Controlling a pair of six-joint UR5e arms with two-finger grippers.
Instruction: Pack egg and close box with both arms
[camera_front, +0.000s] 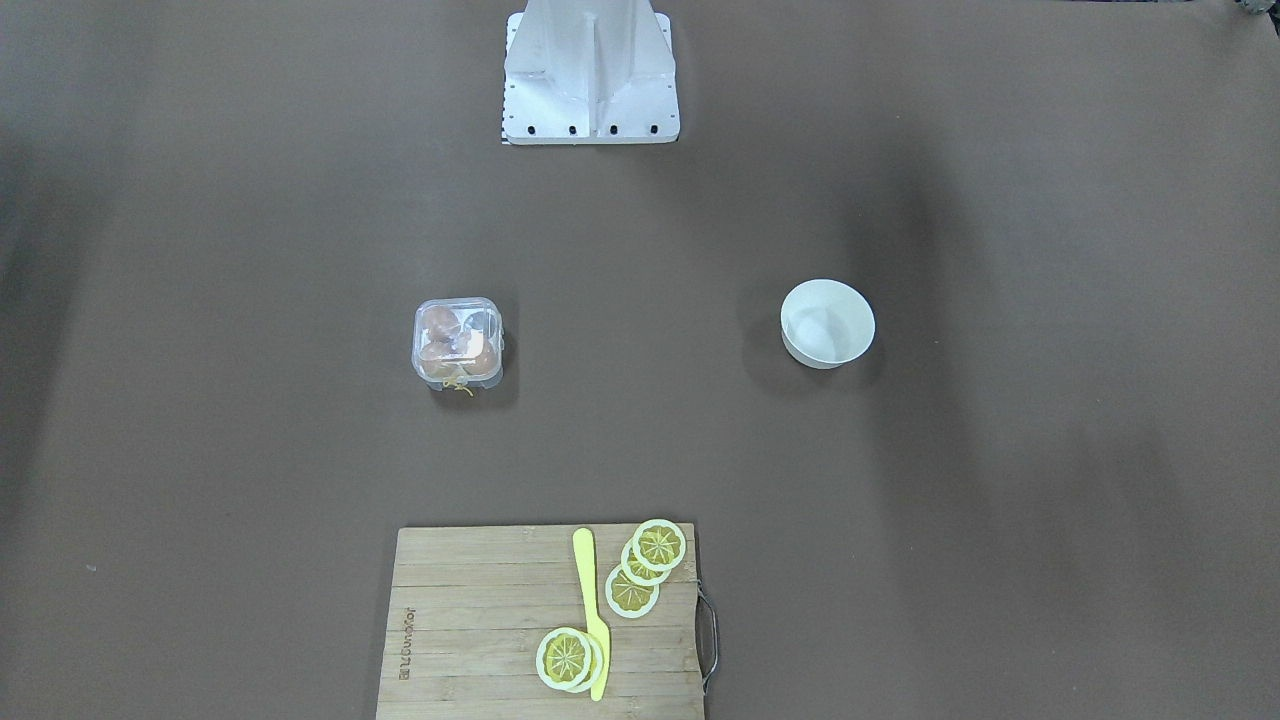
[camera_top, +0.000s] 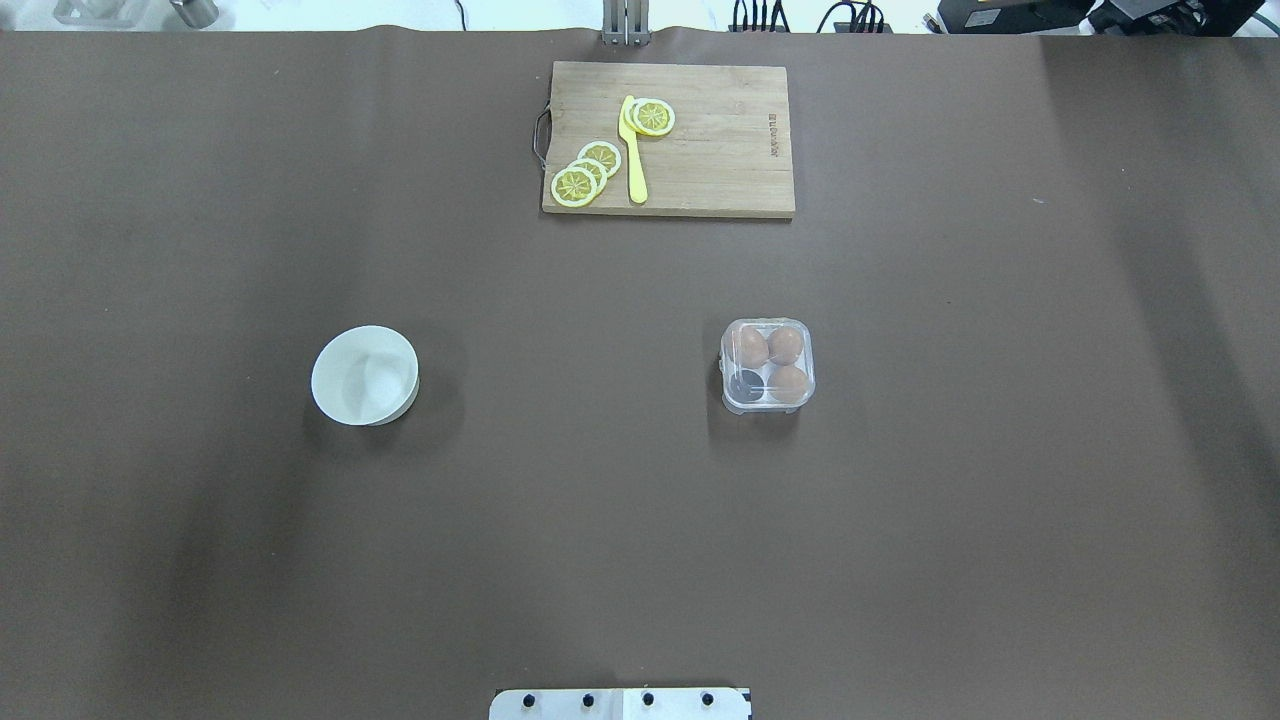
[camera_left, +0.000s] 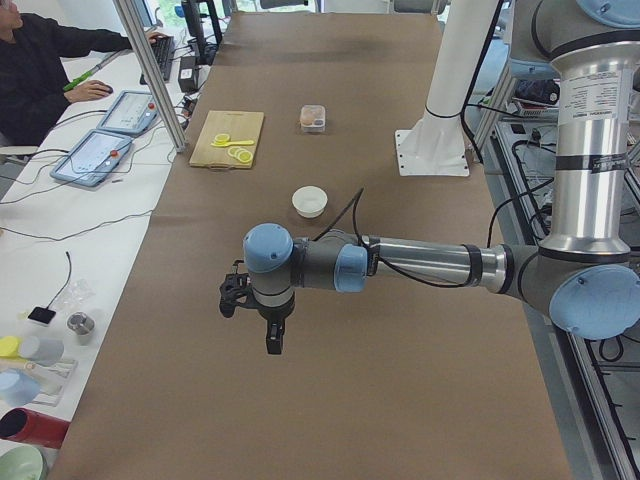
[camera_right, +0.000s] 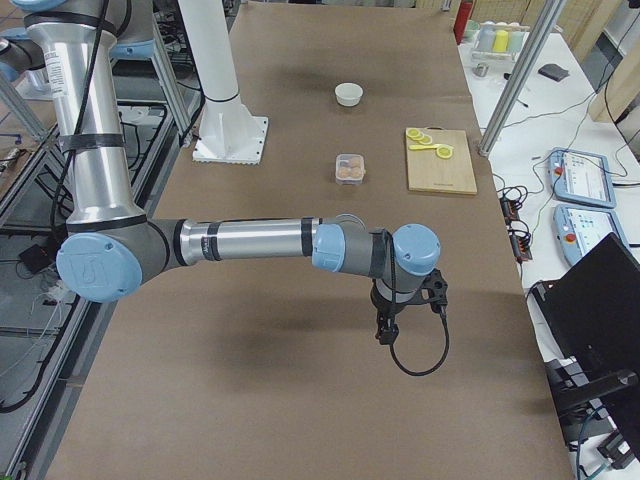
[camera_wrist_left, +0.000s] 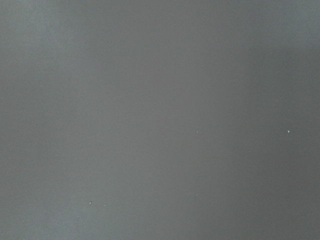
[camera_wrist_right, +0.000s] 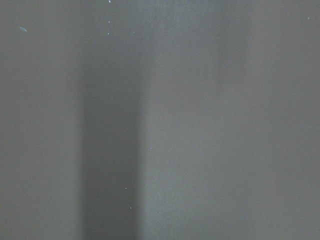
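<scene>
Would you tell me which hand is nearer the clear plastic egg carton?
Right. The right hand hangs to the right of the clear plastic egg carton; the left hand hangs beyond the round white bowl on its left, farther away.

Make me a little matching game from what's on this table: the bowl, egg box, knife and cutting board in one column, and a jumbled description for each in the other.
Things:
1. bowl
2. egg box
3. knife
4. cutting board

Descriptions:
A. wooden, with a metal handle at one end
B. clear plastic, three brown eggs inside
C. white and round
D. yellow, lying on the board among lemon slices

Pairs: 1-C, 2-B, 3-D, 4-A.
</scene>
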